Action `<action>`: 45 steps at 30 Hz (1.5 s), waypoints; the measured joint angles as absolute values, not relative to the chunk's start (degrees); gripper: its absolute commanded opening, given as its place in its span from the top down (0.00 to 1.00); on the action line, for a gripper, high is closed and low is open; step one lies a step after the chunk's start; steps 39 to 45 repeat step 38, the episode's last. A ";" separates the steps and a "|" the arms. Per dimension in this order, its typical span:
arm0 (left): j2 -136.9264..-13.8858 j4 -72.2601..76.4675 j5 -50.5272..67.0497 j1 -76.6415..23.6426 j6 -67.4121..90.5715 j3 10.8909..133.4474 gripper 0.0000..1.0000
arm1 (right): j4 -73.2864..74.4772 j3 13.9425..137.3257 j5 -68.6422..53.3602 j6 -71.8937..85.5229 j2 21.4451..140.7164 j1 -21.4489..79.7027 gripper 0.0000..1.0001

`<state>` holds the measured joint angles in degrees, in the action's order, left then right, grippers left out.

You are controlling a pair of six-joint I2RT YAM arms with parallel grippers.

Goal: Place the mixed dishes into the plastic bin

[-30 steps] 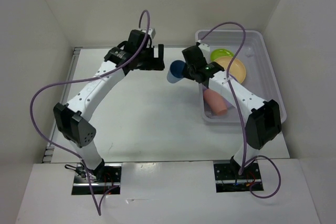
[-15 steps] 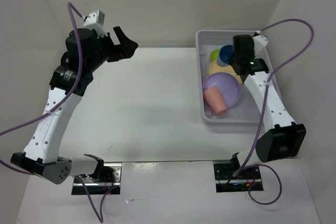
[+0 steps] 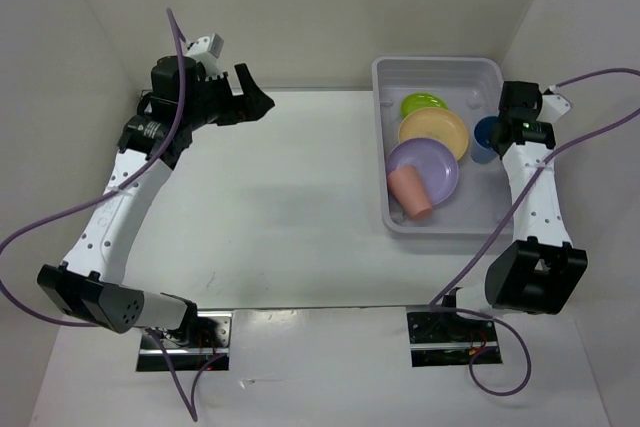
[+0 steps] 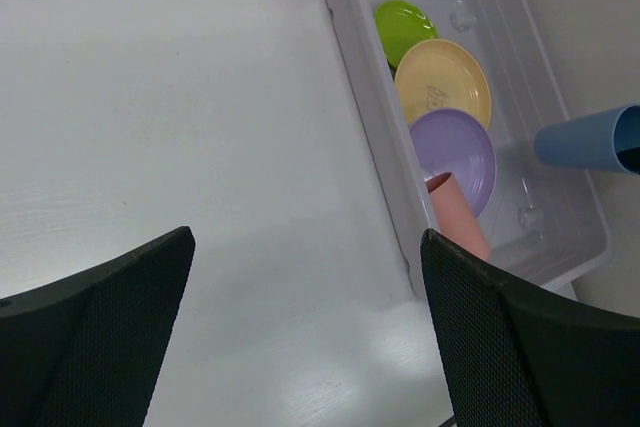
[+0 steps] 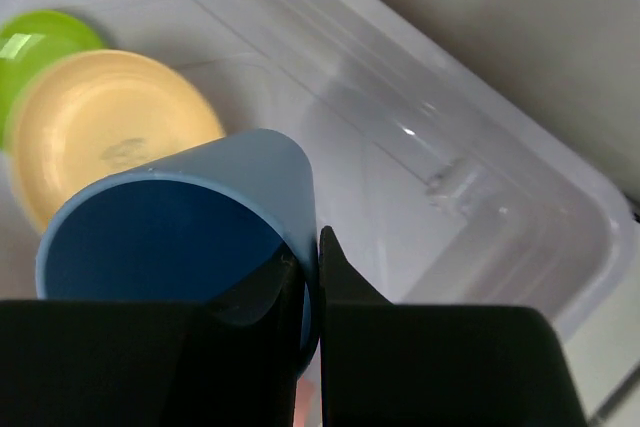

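Observation:
The plastic bin [image 3: 436, 63] stands at the right of the table. In it lie a lime green plate [image 3: 423, 104], a pale orange plate [image 3: 433, 132], a lavender plate [image 3: 423, 167] and a salmon-red cup [image 3: 411, 193] on its side. My right gripper [image 3: 497, 137] is shut on the rim of the blue cup [image 3: 486, 140] and holds it over the bin's right side. In the right wrist view my right gripper [image 5: 316, 247] pinches the blue cup's [image 5: 190, 207] wall. My left gripper [image 3: 255, 92] is open and empty, high at the back left. No black plate shows.
White walls enclose the white table [image 3: 280, 197] on the left, back and right. The bin's right rim [image 3: 520, 147] is close to the right wall. Purple cables loop from both arms. The left wrist view shows the bin [image 4: 370, 97] from the left.
My right gripper carried the blue cup from left of the bin across to above its right side. My left arm swung away to the back left.

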<state>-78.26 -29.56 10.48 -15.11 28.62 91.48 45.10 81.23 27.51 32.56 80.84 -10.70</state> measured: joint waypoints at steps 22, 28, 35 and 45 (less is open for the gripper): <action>-81.78 -31.38 20.40 -13.67 25.08 89.56 0.00 | 46.78 71.72 17.67 28.77 85.84 -17.63 0.20; -81.32 -31.51 20.95 -13.43 24.05 86.65 0.00 | 47.37 73.34 18.85 29.12 81.87 -14.61 0.06; -81.12 -30.94 21.67 -13.15 23.99 83.90 0.00 | 43.03 80.77 18.06 30.37 67.42 1.19 0.05; -80.90 -29.93 22.79 -13.15 23.90 83.02 0.00 | 39.33 79.90 16.21 30.59 63.16 3.92 0.05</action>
